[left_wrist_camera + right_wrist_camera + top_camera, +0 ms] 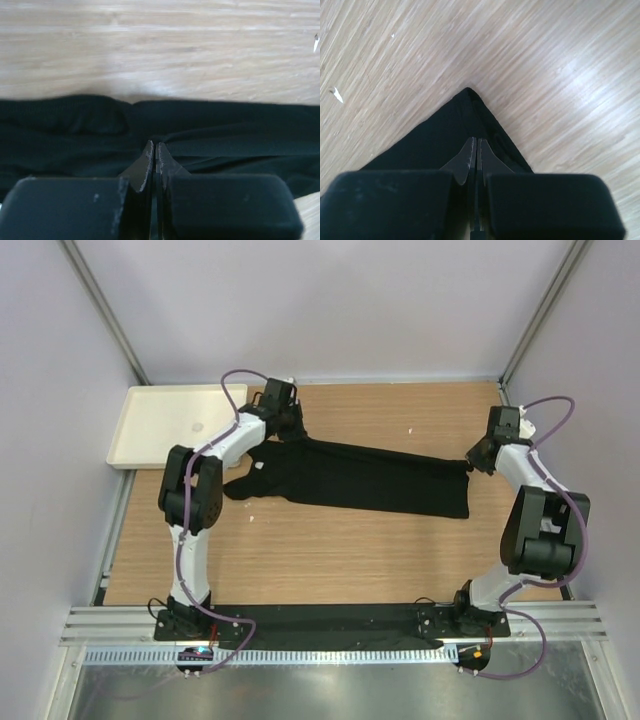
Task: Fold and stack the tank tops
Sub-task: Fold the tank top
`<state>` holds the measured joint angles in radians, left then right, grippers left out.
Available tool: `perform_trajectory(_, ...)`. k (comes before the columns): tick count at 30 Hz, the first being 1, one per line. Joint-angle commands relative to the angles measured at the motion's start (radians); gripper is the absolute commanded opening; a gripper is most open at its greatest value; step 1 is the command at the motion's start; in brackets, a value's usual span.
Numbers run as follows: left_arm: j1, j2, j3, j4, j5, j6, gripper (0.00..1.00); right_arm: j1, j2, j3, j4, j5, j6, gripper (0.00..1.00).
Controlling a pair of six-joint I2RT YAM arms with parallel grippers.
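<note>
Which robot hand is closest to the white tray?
The left gripper. It pinches the end of the black top that lies next to the tray. The right gripper holds the opposite end, far from the tray.

Left arm [222, 443], right arm [524, 468] outstretched; jaws seemingly clamped.

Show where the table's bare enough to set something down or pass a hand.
Widest bare wood: near strip of the table, between the tank top and the near edge. Narrower strip behind the top, up to the back wall. The white tray sits far left. Crowded: middle band, where left gripper and right gripper pinch the top.
</note>
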<state>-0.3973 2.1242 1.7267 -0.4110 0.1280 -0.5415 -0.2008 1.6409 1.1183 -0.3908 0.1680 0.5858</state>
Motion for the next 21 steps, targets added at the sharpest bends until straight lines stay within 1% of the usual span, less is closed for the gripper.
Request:
perform_trajectory(1, -0.005, -0.118, -0.094, 0.104, 0.01, 0.0, 0.0, -0.008, -0.104, -0.052, 0.059, 0.001, 0.022, 0.01)
perform_trajectory(3, -0.008, -0.16, -0.139, 0.127, 0.007, -0.002, 0.0, -0.008, -0.147, -0.096, 0.063, 0.002, 0.031, 0.01)
perform_trajectory(6, -0.028, -0.22, -0.249, 0.159, -0.013, -0.006, 0.0, -0.008, -0.212, -0.164, 0.075, -0.002, 0.046, 0.01)
perform_trajectory(9, -0.043, -0.262, -0.33, 0.193, -0.034, -0.011, 0.0, -0.008, -0.249, -0.218, 0.087, 0.01, 0.048, 0.01)
perform_trajectory(14, -0.048, -0.322, -0.415, 0.205, -0.048, -0.044, 0.0, -0.008, -0.309, -0.287, 0.084, -0.007, 0.06, 0.01)
perform_trajectory(17, -0.052, -0.331, -0.463, 0.212, -0.059, -0.061, 0.0, -0.006, -0.331, -0.351, 0.118, -0.012, 0.083, 0.02)
perform_trajectory(21, -0.055, -0.308, -0.522, 0.213, -0.083, -0.103, 0.01, -0.006, -0.277, -0.38, 0.141, -0.031, 0.101, 0.09)
